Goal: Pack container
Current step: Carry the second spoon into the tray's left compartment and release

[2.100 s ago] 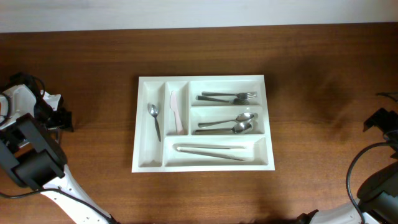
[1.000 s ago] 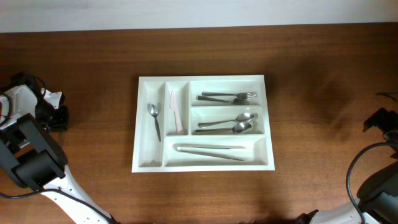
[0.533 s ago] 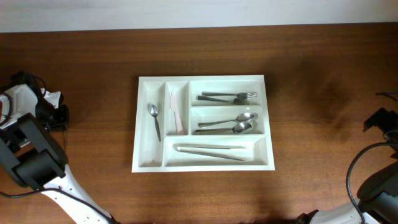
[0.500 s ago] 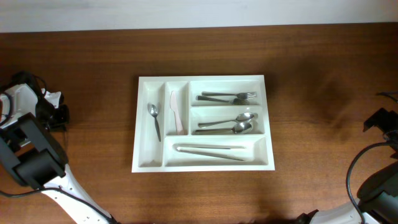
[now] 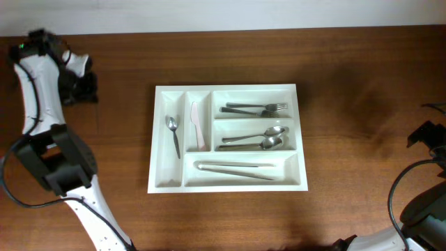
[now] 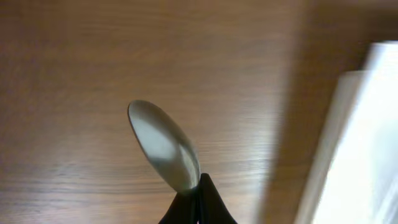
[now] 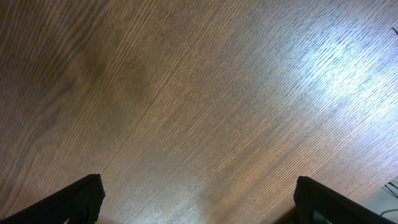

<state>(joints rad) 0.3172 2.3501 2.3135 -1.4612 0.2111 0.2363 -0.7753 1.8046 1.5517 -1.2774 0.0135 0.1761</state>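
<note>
Container (image 5: 226, 88) at centre of overhead frame on wooden table (image 5: 362, 84), long side horizontal. In 2 narrow compartments, left to right: small spoon (image 5: 173, 132), pale knife (image 5: 198, 125). In 3 wide compartments, top to bottom: forks (image 5: 254, 108), 2 larger spoons (image 5: 254, 139), 2 knives. Left gripper (image 5: 82, 87) at upper left, well apart from container, fingertips (image 6: 211, 210) pinched narrow on held spoon (image 6: 165, 146), bowl over bare wood. Right gripper (image 7: 199, 205) over bare wood, fingers in the 2 lower corners of right wrist view, jaws wide.
</note>
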